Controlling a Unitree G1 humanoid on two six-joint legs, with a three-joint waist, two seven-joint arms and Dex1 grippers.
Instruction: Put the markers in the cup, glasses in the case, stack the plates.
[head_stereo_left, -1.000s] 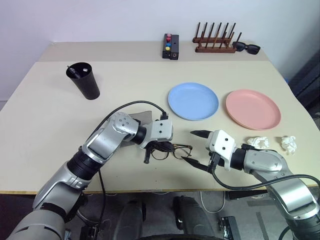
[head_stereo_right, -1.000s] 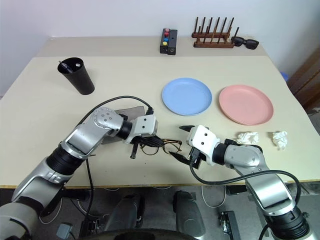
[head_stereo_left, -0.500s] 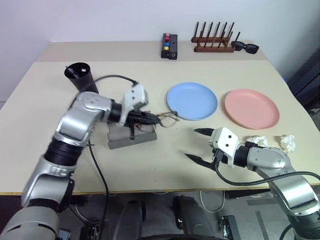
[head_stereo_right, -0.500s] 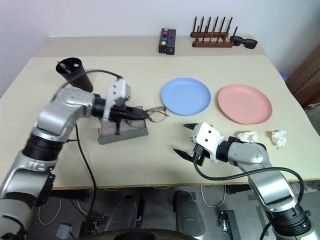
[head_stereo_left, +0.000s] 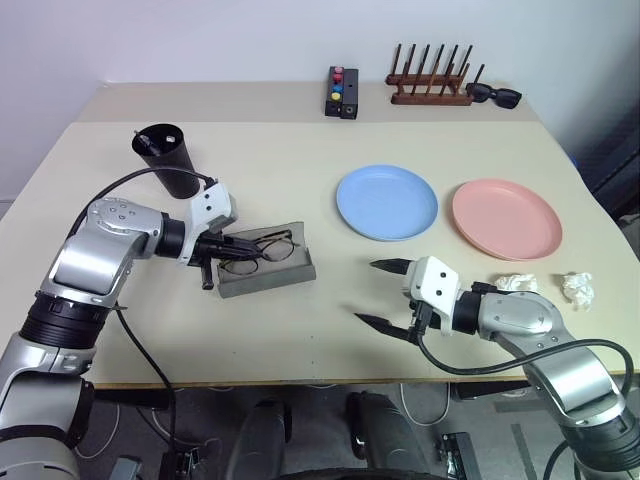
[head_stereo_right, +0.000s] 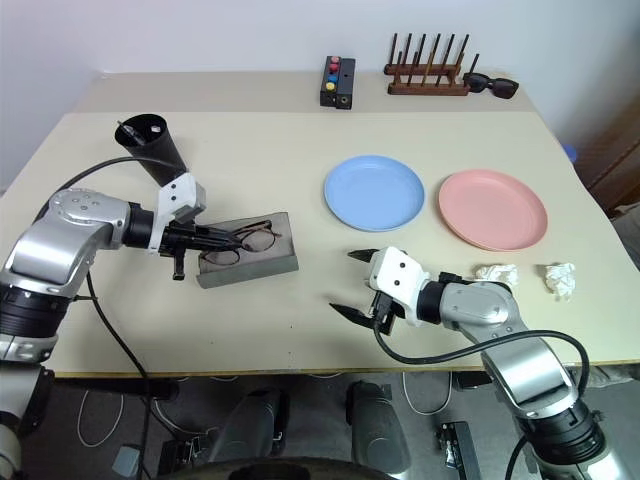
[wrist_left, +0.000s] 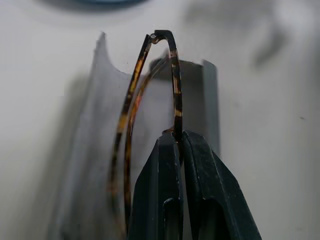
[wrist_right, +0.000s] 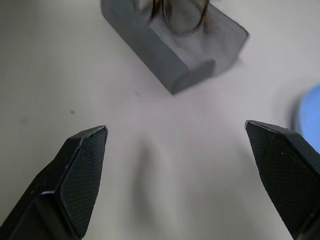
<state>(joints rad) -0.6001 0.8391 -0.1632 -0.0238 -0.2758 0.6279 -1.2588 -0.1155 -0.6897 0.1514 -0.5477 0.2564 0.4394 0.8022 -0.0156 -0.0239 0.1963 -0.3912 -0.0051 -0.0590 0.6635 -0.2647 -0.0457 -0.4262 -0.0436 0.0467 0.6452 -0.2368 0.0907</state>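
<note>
Beige laminate covers the table (head_stereo_left: 300, 140) that carries everything. Toward its right edge lie two round shallow plastic plates side by side, not stacked: the salmon pink plate (head_stereo_left: 506, 218) nearer that edge, the light blue plate (head_stereo_left: 387, 202) just beside it toward the middle. My tall tapered matte black cup (head_stereo_left: 167, 160) stands near the left edge with a marker (head_stereo_left: 148, 146) poking up inside it. Between cup and blue plate, closer to the near edge, the grey rectangular hard-shell case (head_stereo_left: 266, 272) lies open. My left pincer (head_stereo_left: 238, 248) is pressed tight on the thin dark-framed clear-lens glasses (head_stereo_left: 258, 254), holding them by the frame right over the open case; whether they touch its lining I cannot tell. My right pincer (head_stereo_left: 383, 293) hangs near the near edge, right of the case, fingers spread wide and holding nothing. Two crumpled white paper wads (head_stereo_left: 545, 286) sit by the right edge.
</note>
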